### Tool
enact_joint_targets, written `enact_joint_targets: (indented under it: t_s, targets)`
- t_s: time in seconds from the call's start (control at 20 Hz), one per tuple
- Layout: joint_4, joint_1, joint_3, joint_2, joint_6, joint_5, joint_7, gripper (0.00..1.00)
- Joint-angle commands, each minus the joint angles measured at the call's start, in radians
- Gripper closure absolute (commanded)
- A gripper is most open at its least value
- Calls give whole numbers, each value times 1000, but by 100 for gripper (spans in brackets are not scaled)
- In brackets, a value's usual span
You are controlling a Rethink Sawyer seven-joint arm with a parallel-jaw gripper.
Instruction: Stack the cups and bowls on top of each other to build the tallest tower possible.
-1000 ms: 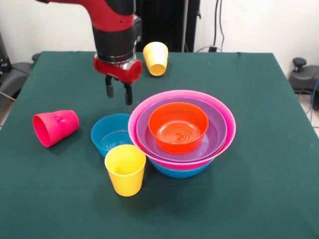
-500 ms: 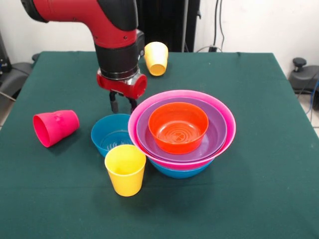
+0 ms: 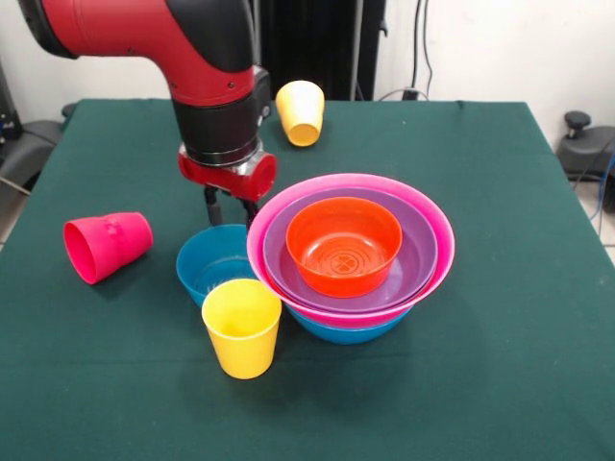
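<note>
The tower stands at mid-table: a blue bowl (image 3: 348, 331) lowest, then the big pink bowl (image 3: 434, 223), a purple bowl (image 3: 415, 257) and an orange bowl (image 3: 343, 245) nested inside. A smaller blue bowl (image 3: 209, 266) sits just left of it. An upright yellow cup (image 3: 242, 327) stands in front of that bowl. A red-pink cup (image 3: 107, 246) lies on its side at the left. Another yellow cup (image 3: 301, 112) lies tilted at the far side. My gripper (image 3: 230, 209) is open, its fingertips low at the far rim of the small blue bowl, holding nothing.
The green table (image 3: 500, 384) ends near the top and the right of the picture. The red arm (image 3: 192, 38) comes in from the upper left. The pink bowl's rim is close to the right of the gripper in the picture.
The gripper has come down and toward the small blue bowl's far rim. That bowl has shifted slightly; the other bowls and the cups have not moved.
</note>
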Motion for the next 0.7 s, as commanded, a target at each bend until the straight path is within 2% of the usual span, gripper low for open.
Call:
enact_joint_targets:
  t_s: [0.05,0.4,0.7]
  targets:
    - [-95,-24,82,21,118,-116,-345,0]
    - [-82,-49,96,3,131,-143,-338,0]
    - [-120,-53,119,54,100,-177,-330,0]
